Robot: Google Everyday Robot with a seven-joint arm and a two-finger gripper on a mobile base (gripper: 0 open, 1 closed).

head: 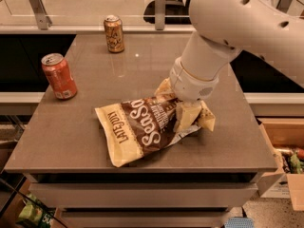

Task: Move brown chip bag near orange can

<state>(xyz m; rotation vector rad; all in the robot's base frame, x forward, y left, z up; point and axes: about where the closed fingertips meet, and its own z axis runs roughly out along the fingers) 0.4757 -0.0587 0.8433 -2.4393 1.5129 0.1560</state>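
Observation:
The brown chip bag (pixel 147 127) lies on the table's front middle, cream end to the left, its right end bunched and raised. My gripper (pixel 194 120) comes down from the white arm onto that right end and is shut on the bag, its cream fingers (pixel 185 117) on either side of the crumpled foil. The orange can (pixel 114 33) stands upright at the table's far edge, left of centre, well apart from the bag.
A redder can (pixel 59 76) with a white patch stands near the table's left edge (pixel 28 127). A glass rail with metal posts (pixel 160 6) runs behind the table. A cardboard box (pixel 285 170) sits on the floor to the right.

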